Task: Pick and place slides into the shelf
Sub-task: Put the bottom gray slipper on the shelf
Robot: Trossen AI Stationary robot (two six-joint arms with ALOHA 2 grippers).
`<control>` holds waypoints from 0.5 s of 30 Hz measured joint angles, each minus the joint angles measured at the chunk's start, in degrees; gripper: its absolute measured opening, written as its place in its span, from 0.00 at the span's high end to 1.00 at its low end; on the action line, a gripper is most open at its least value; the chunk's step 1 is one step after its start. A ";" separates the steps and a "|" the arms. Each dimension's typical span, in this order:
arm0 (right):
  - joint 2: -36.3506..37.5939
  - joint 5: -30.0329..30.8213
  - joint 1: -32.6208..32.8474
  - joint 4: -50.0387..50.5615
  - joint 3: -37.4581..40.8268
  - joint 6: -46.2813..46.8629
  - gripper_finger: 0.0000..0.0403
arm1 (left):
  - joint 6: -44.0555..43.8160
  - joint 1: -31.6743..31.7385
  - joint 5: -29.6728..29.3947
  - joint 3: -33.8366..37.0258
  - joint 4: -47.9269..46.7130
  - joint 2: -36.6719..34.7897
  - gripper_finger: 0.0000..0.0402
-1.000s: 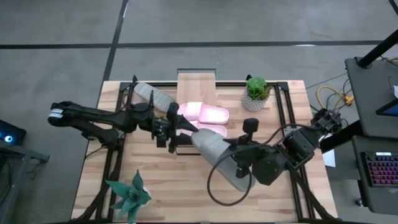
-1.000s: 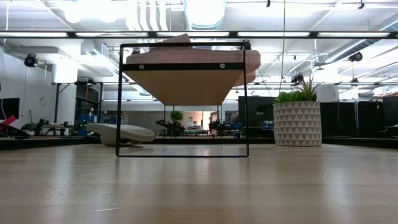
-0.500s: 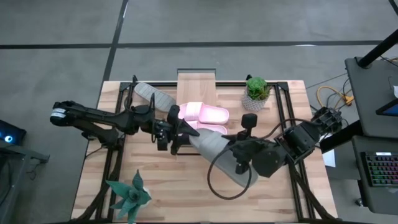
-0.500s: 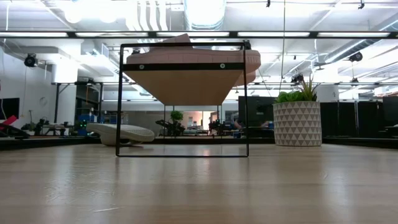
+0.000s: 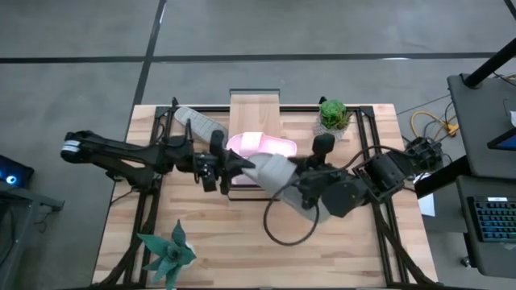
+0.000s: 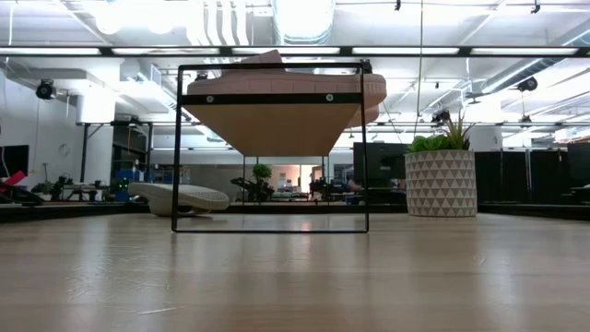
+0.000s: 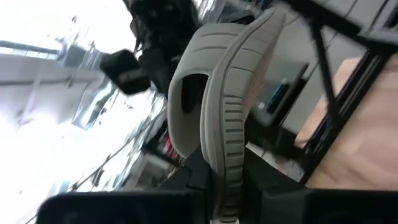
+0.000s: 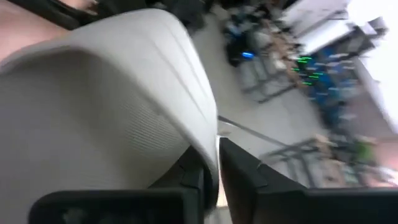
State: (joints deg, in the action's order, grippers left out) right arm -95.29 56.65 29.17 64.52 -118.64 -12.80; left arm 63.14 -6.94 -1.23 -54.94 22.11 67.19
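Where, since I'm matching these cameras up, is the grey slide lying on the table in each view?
High view: grey slide at the back left of the table, beside the shelf.
Low view: grey slide lying left of the shelf.
Left wrist view: not in it.
Right wrist view: not in it.
Shared landmark: the shelf.

Colours as seen from above. The shelf (image 5: 254, 109) has a pale wood top and a thin black frame. On it lie pale pink slides (image 5: 260, 144). Just beside them, my dark left gripper (image 5: 228, 165) and dark right gripper (image 5: 310, 181) hold between them a grey slide (image 5: 272, 171), whose sole edge is ribbed. A second grey slide (image 5: 193, 122) lies left of the shelf. Right of the shelf, a green plant (image 5: 331, 111) stands in a white pot with a triangle pattern (image 6: 441, 183). The table (image 5: 234, 242) is light wood.
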 joint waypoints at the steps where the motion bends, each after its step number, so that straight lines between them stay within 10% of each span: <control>1: 0.00 1.37 -0.05 0.01 -0.48 -0.65 0.89 | -0.03 0.00 -1.54 0.02 -0.60 -0.50 0.96; 15: 0.51 4.95 0.37 -0.17 -7.69 -4.18 0.62 | 1.76 0.07 -18.24 1.09 -2.97 -2.62 0.96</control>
State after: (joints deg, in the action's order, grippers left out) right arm -94.78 61.61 29.53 64.36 -126.33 -16.97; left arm 64.90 -6.87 -19.47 -53.84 19.14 64.58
